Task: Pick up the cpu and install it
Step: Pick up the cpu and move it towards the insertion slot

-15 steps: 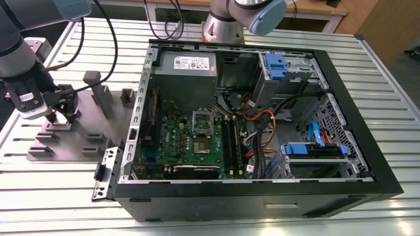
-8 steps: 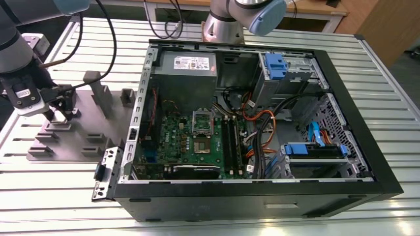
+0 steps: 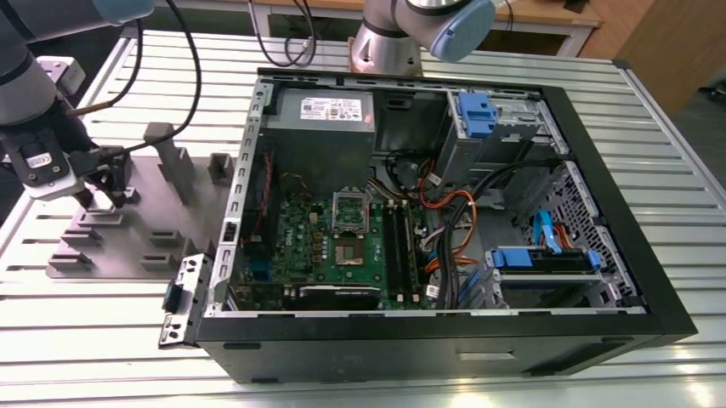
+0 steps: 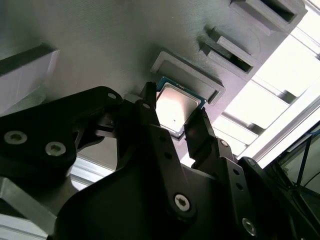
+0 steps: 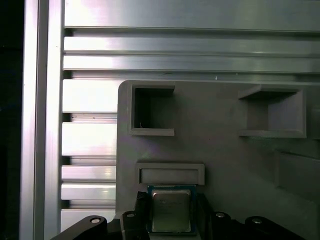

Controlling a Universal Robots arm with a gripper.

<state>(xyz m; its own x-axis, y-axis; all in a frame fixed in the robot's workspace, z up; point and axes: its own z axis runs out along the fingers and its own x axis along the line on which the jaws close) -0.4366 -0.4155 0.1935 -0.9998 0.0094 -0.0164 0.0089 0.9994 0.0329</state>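
Gripper (image 3: 105,197) at the grey fixture plate (image 3: 187,217), closing narrowly on the cpu (image 5: 171,212).

In the exterior view, going left to right: the arm is reaching down over the fixture plate, which is lying on the slatted aluminium table (image 3: 68,327); the open computer case (image 3: 669,319) is sitting to the exterior view's right, with the green motherboard (image 3: 323,255) and its socket (image 3: 349,253) lying well apart from the gripper. In both wrist views the cpu is lying flat on the plate, metal lid facing up, just beside a raised ridge (image 5: 170,172), edges running parallel to it. It is near square, so no long axis is showing. The jaws are standing narrow against two opposite edges.
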